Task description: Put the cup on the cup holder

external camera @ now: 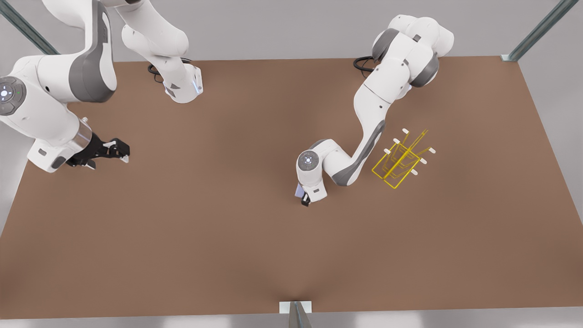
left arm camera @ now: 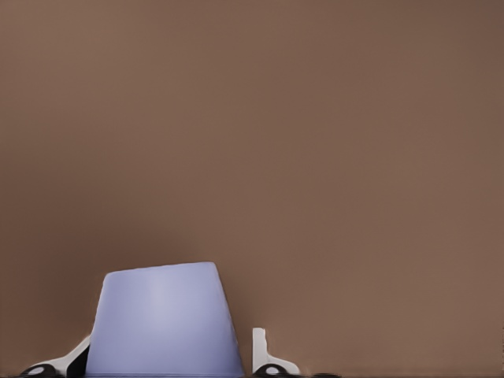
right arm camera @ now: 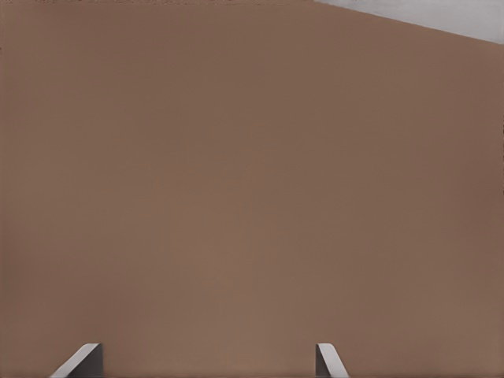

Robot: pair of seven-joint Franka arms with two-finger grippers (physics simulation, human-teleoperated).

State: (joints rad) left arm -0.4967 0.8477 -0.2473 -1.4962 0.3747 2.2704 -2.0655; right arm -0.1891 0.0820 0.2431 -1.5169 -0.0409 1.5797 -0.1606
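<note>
Left gripper (external camera: pixel 304 197), mid-table (external camera: pixel 227 237), grasps the cup (left arm camera: pixel 163 319); right gripper (external camera: pixel 119 150) waits released near the front view's left edge; cup holder (external camera: pixel 401 159) stands apart.

The small lavender-blue tapered tumbler (external camera: pixel 299 190) sat between the left gripper's (external camera: pixel 303 197) fingers, near the middle of the brown tabletop (external camera: pixel 218 237); in the left wrist view the tumbler (left arm camera: pixel 164 319) filled the gap between the two fingers (left arm camera: pixel 262 353). The thin yellow wire rack with white-capped prongs (external camera: pixel 402 158) stood on the table toward the front view's right, apart from the tumbler, beyond that arm's elbow. The right gripper (external camera: pixel 119 151) hung over the table at the front view's far left, fingers (right arm camera: pixel 327 361) spread wide, well apart from both.
</note>
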